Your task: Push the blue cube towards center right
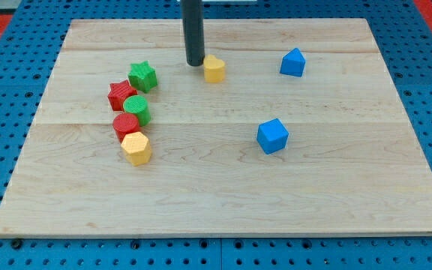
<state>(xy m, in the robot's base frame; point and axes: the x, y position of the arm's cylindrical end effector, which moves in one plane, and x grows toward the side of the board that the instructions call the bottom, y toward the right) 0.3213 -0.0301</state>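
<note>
The blue cube (272,136) sits on the wooden board (223,202), a little right of the middle. My tip (194,63) is the lower end of a dark rod near the view's top centre, far up and left of the blue cube. The tip stands just left of a small yellow block (214,69), very close to it or touching. A second blue block (292,63), wedge-like in shape, lies at the upper right, above the cube.
A cluster at the left holds a green star (142,76), a red star (121,95), a green round block (136,109), a red round block (126,126) and a yellow hexagon (136,148). Blue pegboard (6,90) surrounds the board.
</note>
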